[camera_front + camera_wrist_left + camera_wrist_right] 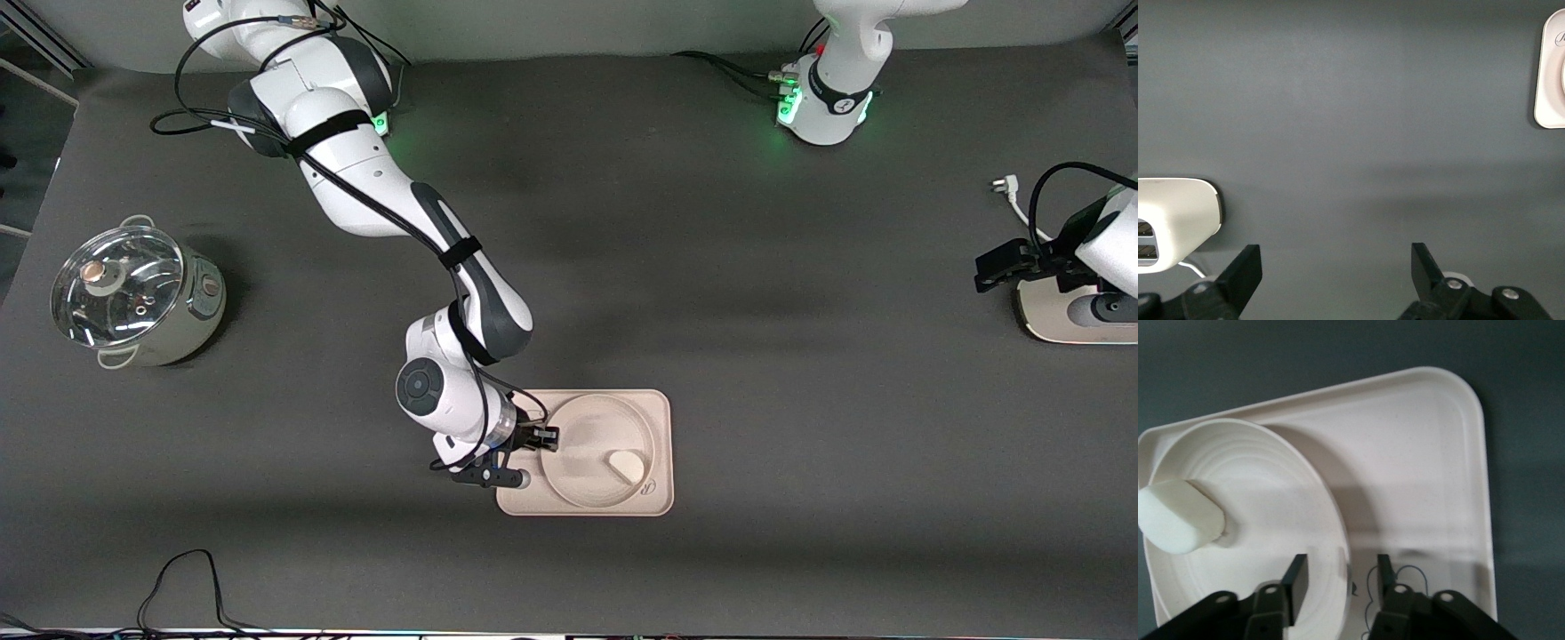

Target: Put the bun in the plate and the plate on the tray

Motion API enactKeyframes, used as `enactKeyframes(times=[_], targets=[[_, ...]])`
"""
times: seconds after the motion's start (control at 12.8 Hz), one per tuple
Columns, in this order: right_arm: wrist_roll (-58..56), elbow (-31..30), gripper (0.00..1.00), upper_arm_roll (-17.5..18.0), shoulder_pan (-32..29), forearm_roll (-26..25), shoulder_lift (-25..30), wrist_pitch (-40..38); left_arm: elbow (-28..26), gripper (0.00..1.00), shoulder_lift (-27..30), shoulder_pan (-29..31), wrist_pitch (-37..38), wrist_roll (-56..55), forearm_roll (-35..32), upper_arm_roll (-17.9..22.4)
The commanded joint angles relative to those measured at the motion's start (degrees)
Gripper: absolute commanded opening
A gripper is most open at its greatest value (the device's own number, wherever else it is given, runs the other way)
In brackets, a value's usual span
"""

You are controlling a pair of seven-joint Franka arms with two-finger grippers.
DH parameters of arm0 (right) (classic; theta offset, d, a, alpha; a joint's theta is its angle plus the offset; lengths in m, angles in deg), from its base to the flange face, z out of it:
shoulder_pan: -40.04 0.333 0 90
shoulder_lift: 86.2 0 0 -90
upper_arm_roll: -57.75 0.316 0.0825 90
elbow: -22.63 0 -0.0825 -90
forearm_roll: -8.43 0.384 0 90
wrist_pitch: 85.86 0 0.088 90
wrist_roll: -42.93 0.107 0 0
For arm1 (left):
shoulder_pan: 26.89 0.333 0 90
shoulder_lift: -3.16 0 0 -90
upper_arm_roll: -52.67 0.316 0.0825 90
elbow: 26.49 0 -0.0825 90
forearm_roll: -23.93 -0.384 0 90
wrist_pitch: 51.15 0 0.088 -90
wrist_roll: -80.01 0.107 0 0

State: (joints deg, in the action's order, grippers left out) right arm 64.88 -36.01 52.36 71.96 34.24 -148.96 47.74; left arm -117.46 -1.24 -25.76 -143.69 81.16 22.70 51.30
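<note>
**Plate on tray, right claw at the rim**

The bun point(626, 465) lay in the plate point(582, 422) at abt 4 o'clock; the plate sat on the tray point(653, 404). The right gripper point(1338, 577) straddled the plate's rim w/ fingers slightly apart, grip on it unclear. Judged: last step, nearly done; next needs release & a clean lift. The left gripper point(1331, 270) waited wide open, empty, at its own table end. Tray print mostly hidden; a white appliance point(1067, 316) was cut off.
</note>
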Motion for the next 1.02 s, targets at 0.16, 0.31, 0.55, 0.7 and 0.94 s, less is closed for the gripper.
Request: enactKeyframes(times=[0.16,0.31,0.55,0.7,0.94], targets=[[0.8,-0.8,1.0,-0.9,-0.4,-0.3,9.9,-13.5,1.1,1.0,-0.2,-0.4,1.4,-0.4,0.4,0.4],[0.7,-8.2,1.0,-1.8,-0.8,-1.2,19.5,-18.4,1.1,1.0,-0.2,-0.5,1.4,-0.5,0.4,0.4],[-0.2,-20.7,1.0,-1.5,-4.7,-10.0,37.4,-27.5,1.1,1.0,-0.2,-0.5,1.3,-0.6,0.4,0.4],[-3.3,-23.2,1.0,-1.1,-8.5,-15.2,46.7,-38.3,1.1,1.0,-0.2,-0.5,1.3,-0.6,0.4,0.4],[-15.6,-25.5,1.0,-1.1,-16.5,-19.7,54.8,-46.6,1.1,1.0,-0.2,-0.5,1.2,-0.6,0.4,0.4]])
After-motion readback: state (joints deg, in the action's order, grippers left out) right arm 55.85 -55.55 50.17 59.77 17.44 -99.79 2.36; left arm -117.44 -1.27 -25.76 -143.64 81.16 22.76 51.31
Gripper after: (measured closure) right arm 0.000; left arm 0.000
